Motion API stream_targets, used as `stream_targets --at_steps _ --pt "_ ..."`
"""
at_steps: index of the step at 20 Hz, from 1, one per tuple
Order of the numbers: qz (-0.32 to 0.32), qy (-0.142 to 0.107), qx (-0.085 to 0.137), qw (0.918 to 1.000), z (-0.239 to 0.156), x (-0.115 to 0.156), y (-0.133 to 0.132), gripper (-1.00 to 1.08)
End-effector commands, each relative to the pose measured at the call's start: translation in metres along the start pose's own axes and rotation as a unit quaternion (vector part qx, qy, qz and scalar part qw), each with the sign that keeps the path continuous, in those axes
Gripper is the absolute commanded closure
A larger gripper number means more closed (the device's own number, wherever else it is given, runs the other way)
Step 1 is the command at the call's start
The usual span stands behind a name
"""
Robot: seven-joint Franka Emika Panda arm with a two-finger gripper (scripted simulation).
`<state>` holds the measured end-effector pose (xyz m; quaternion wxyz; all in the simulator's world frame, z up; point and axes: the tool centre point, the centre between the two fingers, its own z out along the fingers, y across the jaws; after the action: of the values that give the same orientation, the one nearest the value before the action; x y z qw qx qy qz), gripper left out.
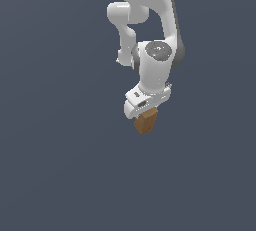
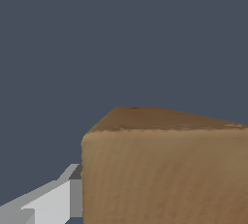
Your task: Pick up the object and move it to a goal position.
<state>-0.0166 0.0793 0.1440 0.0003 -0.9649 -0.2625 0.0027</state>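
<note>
I read the gripper [image 1: 144, 111] as closed on the wooden block [image 1: 146, 122], which hangs just below it. One finger [image 2: 53, 201] touches the block's side. Judged rigid, light, grippy enough; hold across flat opposite faces.

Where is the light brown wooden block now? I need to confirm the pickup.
In the exterior view the light brown wooden block sits just right of centre, directly under the white gripper, against plain grey background.

Flat, even light (coarse render)
</note>
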Motion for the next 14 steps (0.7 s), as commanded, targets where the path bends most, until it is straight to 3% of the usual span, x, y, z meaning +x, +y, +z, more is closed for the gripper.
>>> stream_targets --at_steps 1,7,14 --pt "0.000 0.002 -0.001 1.0000 -0.008 0.000 0.002 1.08" --pt "0.000 0.002 -0.001 1.0000 -0.040 -0.003 0.005 1.08" --pt "0.000 0.003 -0.001 1.0000 -0.102 -0.011 0.012 1.08"
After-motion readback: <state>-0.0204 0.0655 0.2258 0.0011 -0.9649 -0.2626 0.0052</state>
